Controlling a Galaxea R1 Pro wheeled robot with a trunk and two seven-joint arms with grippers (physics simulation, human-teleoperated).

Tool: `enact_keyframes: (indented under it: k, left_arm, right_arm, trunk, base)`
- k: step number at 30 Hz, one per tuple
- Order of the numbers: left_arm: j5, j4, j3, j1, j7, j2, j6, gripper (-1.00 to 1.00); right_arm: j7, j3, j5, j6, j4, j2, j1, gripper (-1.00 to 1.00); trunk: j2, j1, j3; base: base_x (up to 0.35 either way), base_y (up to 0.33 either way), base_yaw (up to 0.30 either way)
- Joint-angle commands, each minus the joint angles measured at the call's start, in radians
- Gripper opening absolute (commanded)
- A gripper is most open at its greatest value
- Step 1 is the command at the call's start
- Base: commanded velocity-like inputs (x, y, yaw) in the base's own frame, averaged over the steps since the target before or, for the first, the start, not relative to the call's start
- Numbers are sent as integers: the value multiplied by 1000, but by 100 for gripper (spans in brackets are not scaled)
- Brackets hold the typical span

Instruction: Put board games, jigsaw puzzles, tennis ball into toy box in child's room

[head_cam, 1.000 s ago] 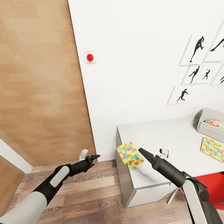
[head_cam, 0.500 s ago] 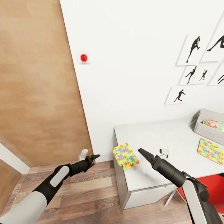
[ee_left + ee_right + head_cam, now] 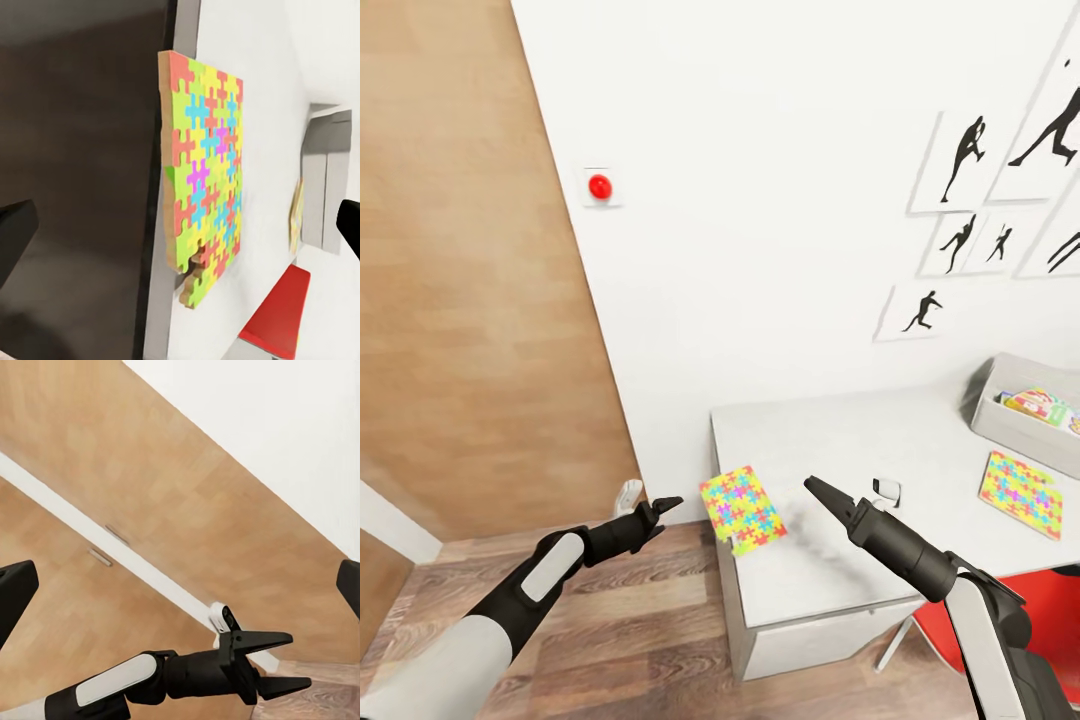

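- At the table [image 3: 920, 470] corner nearest the left gripper [image 3: 658, 512]: jigsaw puzzle [image 3: 740, 508] overhanging the edge, ungrasped.
- Best approached slowly, squared to the overhanging edge, pinching firmly before lifting.
- Left gripper spread apart, empty, just beside the puzzle.
- Right gripper [image 3: 818, 490]: cannot tell whether parted or closed; nothing held.
- Toy box [image 3: 988, 412] well apart, far along the table.

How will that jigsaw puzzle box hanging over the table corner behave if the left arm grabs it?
The jigsaw puzzle box looks flat and stiff, so it should probably lift without flopping. It overhangs the table's edge, so a push may tip it off onto the floor. The open left gripper is beside it; the thin overhanging edge likely suits its fingers.
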Motion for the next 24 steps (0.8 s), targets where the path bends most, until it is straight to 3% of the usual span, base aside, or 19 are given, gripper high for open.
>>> enact_keyframes:
  k: [1,24]
  left_arm:
    - [5,0,-4,-1,-1,1,2,100]
    - [5,0,-3,-1,-5,7,3,100]
  right_arm:
    - [1,-1,-4,6,0,0,-1,100]
    - [-2,0,-4,5,0,0,-1,100]
  trunk:
    - [-2,1,-2]
    - [-2,1,-2]
  base:
    - [20,-37,0]
    - [47,-68,0]
